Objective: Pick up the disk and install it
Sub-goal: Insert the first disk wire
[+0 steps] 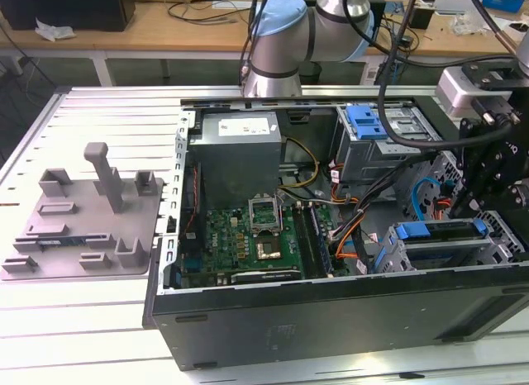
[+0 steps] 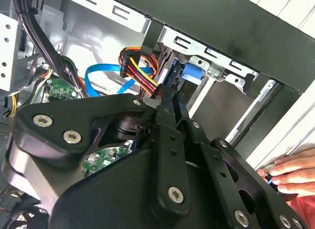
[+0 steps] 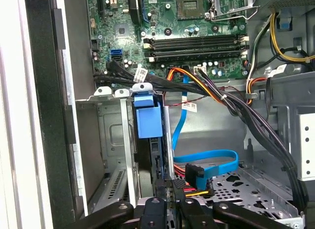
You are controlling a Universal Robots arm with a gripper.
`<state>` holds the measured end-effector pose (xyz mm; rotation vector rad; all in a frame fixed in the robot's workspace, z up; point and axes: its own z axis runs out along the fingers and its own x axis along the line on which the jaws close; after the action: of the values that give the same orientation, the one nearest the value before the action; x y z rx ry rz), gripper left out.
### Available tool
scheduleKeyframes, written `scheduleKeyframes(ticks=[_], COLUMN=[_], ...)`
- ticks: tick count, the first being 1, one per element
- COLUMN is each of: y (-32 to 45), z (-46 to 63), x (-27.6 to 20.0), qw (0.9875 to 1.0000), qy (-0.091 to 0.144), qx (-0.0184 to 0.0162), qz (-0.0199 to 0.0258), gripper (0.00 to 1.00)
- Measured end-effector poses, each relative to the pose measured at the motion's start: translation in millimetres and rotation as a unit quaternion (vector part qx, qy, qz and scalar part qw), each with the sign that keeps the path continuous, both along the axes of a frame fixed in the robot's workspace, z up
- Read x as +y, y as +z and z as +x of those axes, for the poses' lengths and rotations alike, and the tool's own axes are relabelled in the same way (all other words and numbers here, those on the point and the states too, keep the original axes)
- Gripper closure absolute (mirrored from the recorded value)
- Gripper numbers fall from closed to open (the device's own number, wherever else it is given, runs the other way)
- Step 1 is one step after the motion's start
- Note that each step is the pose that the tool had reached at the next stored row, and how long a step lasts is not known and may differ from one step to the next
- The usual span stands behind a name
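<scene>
Now, gripper (image 3: pixel 169 202) by disk (image 1: pixel 442 230), disk in HDD cage (image 1: pixel 397 257).

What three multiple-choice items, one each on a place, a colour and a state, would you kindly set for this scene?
1. Where does the grey fixture plate lie relative to the computer case in the exterior view?
A inside it
B on the table, to the exterior view's left of it
C under the table

2. What colour is the flat looped cable in the first wrist view?
A blue
B white
C green

3. How is the computer case?
A shut
B standing upright
C lying open, motherboard bare

Answers: B, the plate rests on the slatted table beside the case; A, its loop is blue; C, the board shows from above.
</scene>
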<state>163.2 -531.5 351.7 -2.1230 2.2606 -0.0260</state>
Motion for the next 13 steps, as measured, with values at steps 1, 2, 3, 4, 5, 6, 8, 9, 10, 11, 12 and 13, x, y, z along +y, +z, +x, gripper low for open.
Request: scheduleKeyframes(ticks=[1,2,3,4,5,6,8,9,10,11,12,13], y=[0.0,0.0,0.0,0.0,0.0,0.0,0.0,0.0,0.0,0.0,0.0,0.0], z=[0.0,0.1,0.1,0.1,0.0,0.1,0.1,0.1,0.1,0.1,0.7,2.0], x=[-0.5,-1.1,-2.4,-3.3,-3.9,-4.6,-5.6,-5.9,-6.3,-6.6,-8.0,-9.6], qw=[1.0000,1.0000,1.0000,1.0000,0.9999,0.9999,0.9999,0.9999,0.9999,0.9998,0.9997,0.9995], qy=[0.000,0.000,0.000,0.000,0.000,0.000,0.000,0.000,0.000,0.000,0.000,0.000], qx=[0.0000,0.0000,0.0000,0.0000,0.0000,0.0000,0.0000,0.0000,0.0000,0.0000,0.0005,0.0018], qz=[0.0015,0.0033,0.0068,0.0091,0.0103,0.0119,0.0145,0.0157,0.0171,0.0184,0.0240,0.0310], gripper=[0.83,0.83,0.83,0.83,0.83,0.83,0.83,0.83,0.83,0.83,0.83,0.83])
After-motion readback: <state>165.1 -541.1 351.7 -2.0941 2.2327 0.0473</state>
